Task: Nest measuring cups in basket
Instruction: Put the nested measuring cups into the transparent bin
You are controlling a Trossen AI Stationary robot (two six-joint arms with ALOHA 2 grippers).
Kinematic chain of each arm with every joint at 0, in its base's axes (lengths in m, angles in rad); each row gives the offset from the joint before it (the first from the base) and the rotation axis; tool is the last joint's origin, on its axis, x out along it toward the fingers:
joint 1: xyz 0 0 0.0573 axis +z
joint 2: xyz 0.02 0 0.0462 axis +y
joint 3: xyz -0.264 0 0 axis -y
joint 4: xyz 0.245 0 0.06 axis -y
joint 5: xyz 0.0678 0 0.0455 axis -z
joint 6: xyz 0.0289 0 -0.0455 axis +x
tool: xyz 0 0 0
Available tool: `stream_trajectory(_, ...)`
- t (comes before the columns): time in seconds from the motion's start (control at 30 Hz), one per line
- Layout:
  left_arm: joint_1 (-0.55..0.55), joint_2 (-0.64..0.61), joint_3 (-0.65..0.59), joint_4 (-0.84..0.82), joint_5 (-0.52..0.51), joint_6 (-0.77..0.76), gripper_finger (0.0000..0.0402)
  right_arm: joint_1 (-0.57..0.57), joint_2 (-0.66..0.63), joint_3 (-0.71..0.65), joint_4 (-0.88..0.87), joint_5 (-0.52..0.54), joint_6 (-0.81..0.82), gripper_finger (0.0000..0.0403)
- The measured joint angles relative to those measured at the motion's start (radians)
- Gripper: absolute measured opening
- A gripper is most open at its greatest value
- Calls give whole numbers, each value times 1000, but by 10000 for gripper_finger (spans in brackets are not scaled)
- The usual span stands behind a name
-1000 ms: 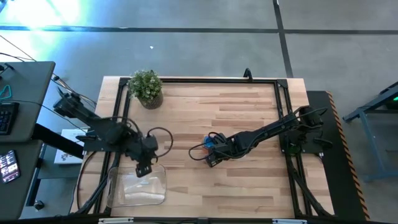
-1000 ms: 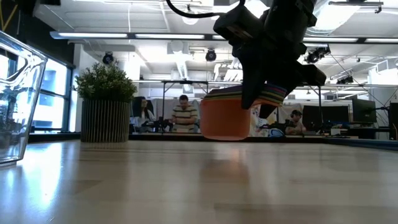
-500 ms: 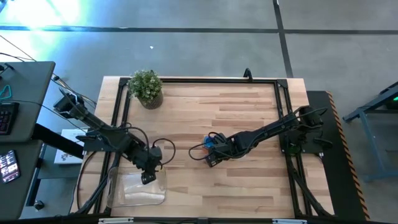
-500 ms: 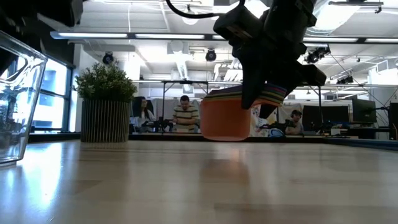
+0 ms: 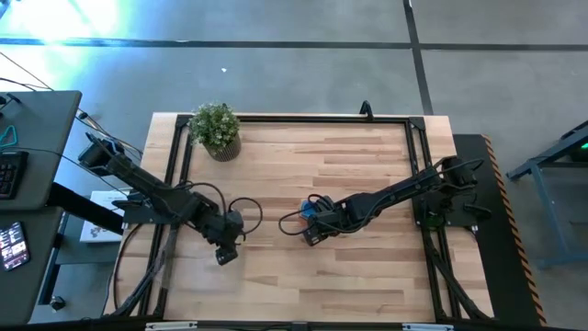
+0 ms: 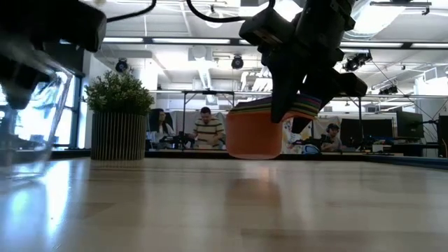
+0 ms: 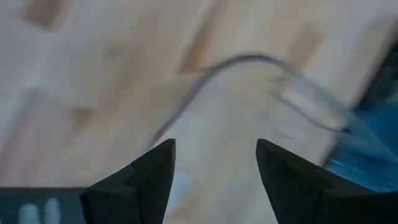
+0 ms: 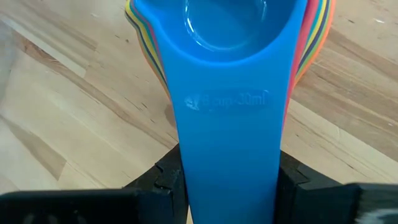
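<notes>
The right gripper (image 8: 227, 180) pinches the handles of the nested measuring cups (image 8: 231, 56) — blue on top — lifted just off the table (image 5: 367, 175), well right of the potted plant (image 5: 216, 129). The left gripper (image 7: 214, 180) stands part open over a blurred clear basket (image 7: 298, 93), holding nothing.

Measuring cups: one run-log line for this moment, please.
measuring cups: nested stack, blue on top | right gripper: shut on handles, mid-table | left gripper: open, at basket rim, left front

Basket (image 7: 292, 93) smeared by blur in the left wrist view — low view likewise; stacked cups (image 8: 230, 93) — handles cut off.
</notes>
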Motion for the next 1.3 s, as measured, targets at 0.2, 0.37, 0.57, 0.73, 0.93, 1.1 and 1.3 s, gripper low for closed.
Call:
stream_trajectory(0.2,-15,6,4,43,26,-15,216,0,0,0,0,0,0,124)
stream_trajectory(0.37,-14,49,4,81,29,-5,216,0,0,0,0,4,0,124)
stream_trajectory(0.57,20,141,4,162,51,30,216,0,0,0,3,5,2,124)
stream_trajectory(0.73,58,167,4,184,50,84,216,0,0,1,3,7,7,124)
stream_trajectory(0.93,130,170,5,199,49,161,216,0,0,1,2,10,11,124)
stream_trajectory(1.1,184,170,5,206,57,239,216,0,0,1,5,27,26,124)
stream_trajectory(1.3,242,170,5,214,98,310,216,-5,0,1,9,29,30,124)
